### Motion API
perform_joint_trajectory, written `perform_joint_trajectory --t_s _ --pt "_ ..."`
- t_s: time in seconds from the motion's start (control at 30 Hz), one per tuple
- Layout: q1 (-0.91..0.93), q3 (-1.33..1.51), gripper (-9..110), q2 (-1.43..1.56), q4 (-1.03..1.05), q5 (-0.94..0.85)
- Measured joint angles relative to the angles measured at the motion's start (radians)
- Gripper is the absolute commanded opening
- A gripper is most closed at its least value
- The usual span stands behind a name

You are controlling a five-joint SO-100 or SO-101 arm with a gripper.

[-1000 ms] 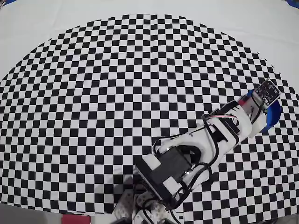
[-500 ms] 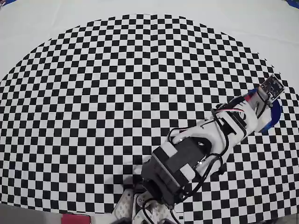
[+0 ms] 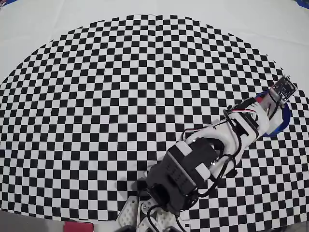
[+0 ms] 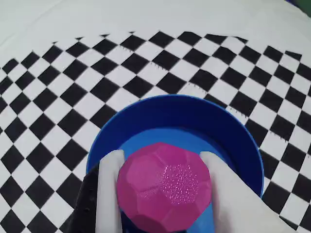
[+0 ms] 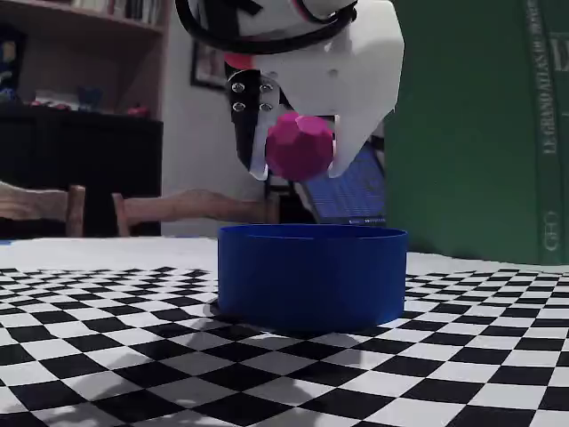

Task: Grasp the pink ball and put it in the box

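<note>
Closest to my wrist camera, the gripper (image 4: 163,194) pinches the ball (image 4: 164,185) between its white fingers (image 4: 109,194), holding it in the air just above the open box (image 4: 228,136), which stands on the checkered mat (image 4: 63,97), with white table (image 4: 146,14) beyond.

The pink ball (image 5: 300,146), between the pincer's (image 5: 298,165) fingers, hangs above the box (image 5: 311,276).

The pink ball (image 4: 164,187) looks faceted, matt, finely grainy plastic; the box (image 5: 311,274) smooth matt plastic; the gripper (image 5: 298,160) fingers (image 4: 109,194) smooth white plastic.
</note>
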Motion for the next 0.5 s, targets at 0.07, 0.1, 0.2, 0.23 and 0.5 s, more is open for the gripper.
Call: perform_joint_trajectory --t_s 0.07,0.1,0.2,0.23,0.5 --pt "0.000 -0.020 0 -0.018 0.002 0.000" --pt "0.000 -0.037 0 -0.032 0.008 0.000" --pt "-0.002 -0.067 0 -0.060 0.009 0.000" --pt "-0.002 -0.067 0 -0.061 0.009 0.000" --pt "-0.002 -0.112 0 -0.104 0.009 0.000"
